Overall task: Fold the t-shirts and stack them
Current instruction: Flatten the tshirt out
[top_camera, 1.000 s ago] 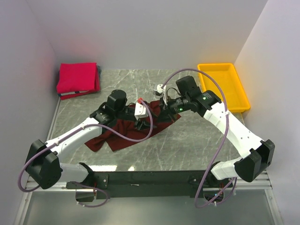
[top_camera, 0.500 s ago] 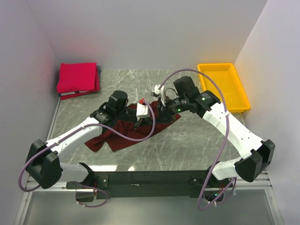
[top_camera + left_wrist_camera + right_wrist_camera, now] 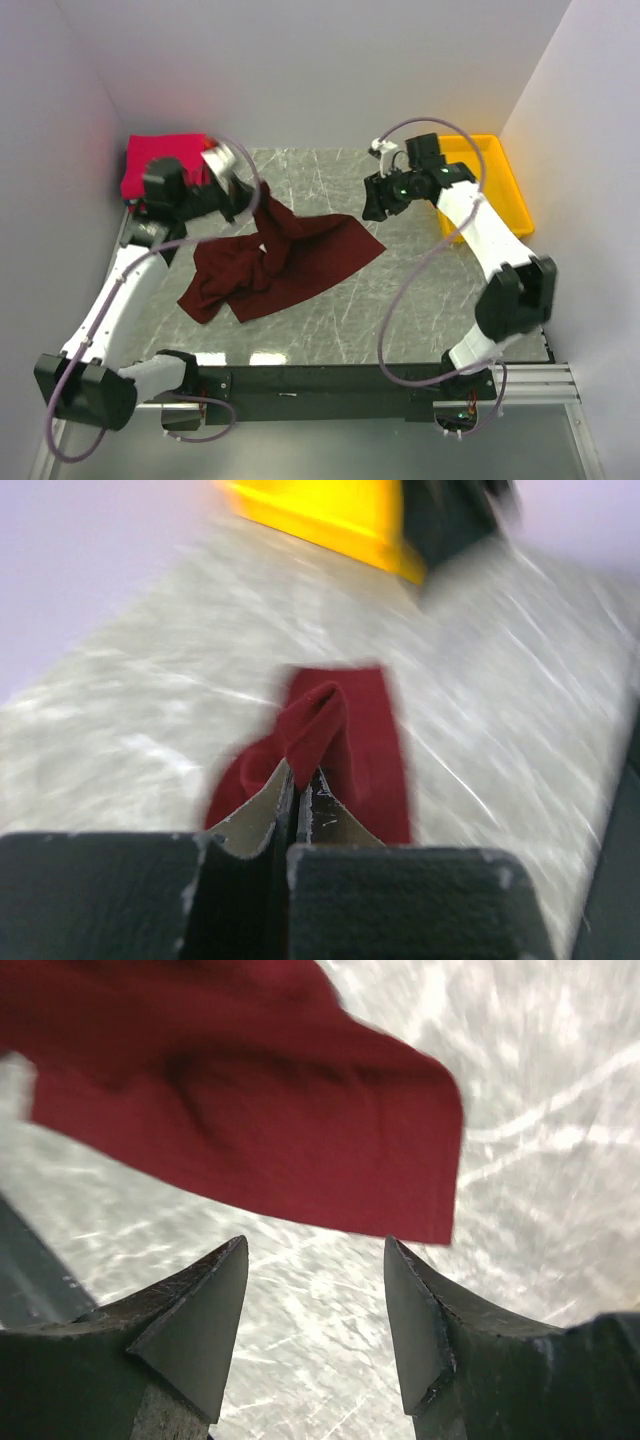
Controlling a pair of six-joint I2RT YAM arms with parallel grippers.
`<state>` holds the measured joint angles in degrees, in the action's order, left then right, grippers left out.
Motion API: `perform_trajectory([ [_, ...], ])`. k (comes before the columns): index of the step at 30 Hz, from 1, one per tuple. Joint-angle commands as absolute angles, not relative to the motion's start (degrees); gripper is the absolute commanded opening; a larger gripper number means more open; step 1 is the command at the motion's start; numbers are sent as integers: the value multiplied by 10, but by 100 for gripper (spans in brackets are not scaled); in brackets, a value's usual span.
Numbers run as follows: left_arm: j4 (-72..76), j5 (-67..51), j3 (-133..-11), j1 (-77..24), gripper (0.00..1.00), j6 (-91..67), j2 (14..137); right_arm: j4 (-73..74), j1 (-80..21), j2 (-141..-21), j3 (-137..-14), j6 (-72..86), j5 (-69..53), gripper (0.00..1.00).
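Note:
The dark maroon t-shirt (image 3: 290, 262) lies crumpled in the middle of the table, with one part pulled up toward the back left. My left gripper (image 3: 250, 196) is raised there and shut on that lifted fold; in the left wrist view the cloth (image 3: 340, 725) hangs from the closed gripper (image 3: 300, 778). The bright pinkish-red t-shirt (image 3: 163, 163) lies folded in the back-left corner. My right gripper (image 3: 370, 207) hovers open just beyond the maroon shirt's right corner. In the right wrist view that gripper (image 3: 315, 1260) holds nothing, and the shirt's corner (image 3: 260, 1120) lies ahead of it.
A yellow plastic tray (image 3: 500, 195) sits at the back right, partly behind my right arm, and shows blurred in the left wrist view (image 3: 320, 515). White walls close in the left, back and right sides. Bare marble tabletop (image 3: 420, 300) shows to the front right.
My left gripper has shut on the maroon shirt and swung up toward the back left, dragging a fold along. My right gripper has opened, let the shirt go and drawn back to the right.

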<state>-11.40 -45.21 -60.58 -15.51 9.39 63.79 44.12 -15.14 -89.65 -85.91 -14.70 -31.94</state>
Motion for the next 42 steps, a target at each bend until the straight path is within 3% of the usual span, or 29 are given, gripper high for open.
perform_trajectory([
  [1,-77,-417,-707,-60,0,-39,673,438,-153,-974,-868,-119,-236,64],
  [5,-100,-429,-795,-9,1,-54,723,411,-151,-1045,-895,-105,-185,65],
  [10,-90,-452,-805,18,1,-64,747,386,-151,-1142,-931,-109,-144,67],
  [17,-88,-450,-805,19,1,-66,754,407,-151,-1202,-967,-112,-231,68],
  [26,-101,-431,-844,30,1,-45,780,409,-135,-1136,-877,-177,-265,68],
  [34,-118,-425,-885,39,1,-23,816,469,-66,-1117,-875,-241,-337,63],
  [42,-124,-424,-895,40,1,-18,838,490,-69,-1132,-882,-258,-384,63],
])
